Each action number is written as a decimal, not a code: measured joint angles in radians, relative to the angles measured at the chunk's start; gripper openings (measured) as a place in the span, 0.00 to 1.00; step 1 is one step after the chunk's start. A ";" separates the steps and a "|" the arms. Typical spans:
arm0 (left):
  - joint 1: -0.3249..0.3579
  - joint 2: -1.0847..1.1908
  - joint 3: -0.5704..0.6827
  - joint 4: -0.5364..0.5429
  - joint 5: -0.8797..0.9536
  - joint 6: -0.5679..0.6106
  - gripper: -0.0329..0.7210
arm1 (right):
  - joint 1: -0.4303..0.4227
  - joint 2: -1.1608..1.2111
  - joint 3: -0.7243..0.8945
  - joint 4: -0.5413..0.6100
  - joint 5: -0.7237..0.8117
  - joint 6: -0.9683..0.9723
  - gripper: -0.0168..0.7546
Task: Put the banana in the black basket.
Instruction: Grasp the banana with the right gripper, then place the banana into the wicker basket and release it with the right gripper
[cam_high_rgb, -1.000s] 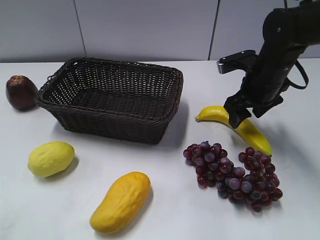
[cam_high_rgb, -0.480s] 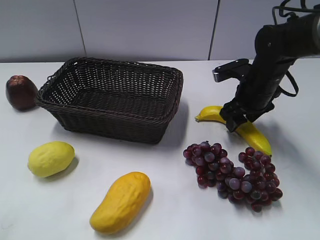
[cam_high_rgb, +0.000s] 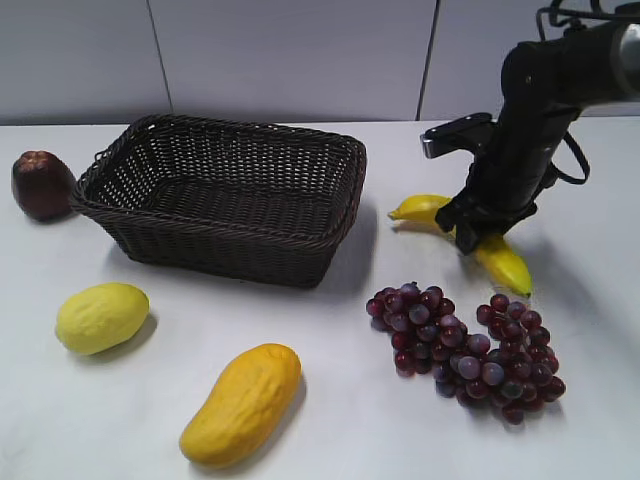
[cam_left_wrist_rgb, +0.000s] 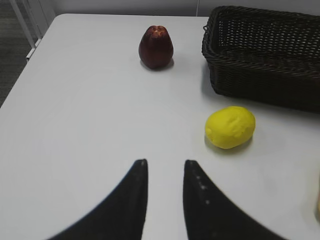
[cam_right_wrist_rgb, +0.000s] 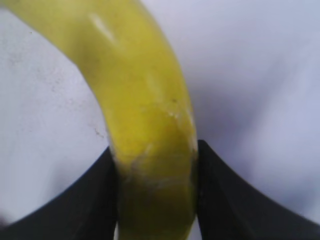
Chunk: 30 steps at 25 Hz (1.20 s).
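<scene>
The bright-yellow banana (cam_high_rgb: 505, 265) is right of the black basket (cam_high_rgb: 150, 215) and held on the table. My right gripper (cam_high_rgb: 470, 237) is shut on its middle; in the right wrist view the banana (cam_right_wrist_rgb: 145, 125) fills the gap between both fingers (cam_right_wrist_rgb: 155, 150). The black basket is a large dark wicker one at centre left, and its corner also shows in the left wrist view (cam_left_wrist_rgb: 260, 55). My left gripper (cam_left_wrist_rgb: 165, 162) is open and empty over bare table, away from the banana.
A bunch of red grapes (cam_high_rgb: 470, 345) lies just in front of the banana. A mango (cam_high_rgb: 242, 403) and a lemon (cam_high_rgb: 101, 316) lie at the front left. A dark red fruit (cam_high_rgb: 42, 185) stands left of the basket.
My right gripper has closed on the banana, shifting it back and to the left. The left gripper shows no change.
</scene>
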 joint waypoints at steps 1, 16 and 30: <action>0.000 0.000 0.000 0.000 0.000 0.000 0.36 | 0.000 -0.002 -0.024 -0.001 0.019 0.000 0.46; 0.000 0.000 0.000 0.000 0.000 0.000 0.36 | 0.061 -0.125 -0.437 0.130 0.208 -0.081 0.46; 0.000 0.000 0.000 0.000 0.000 0.000 0.36 | 0.321 -0.051 -0.459 0.158 -0.014 -0.130 0.46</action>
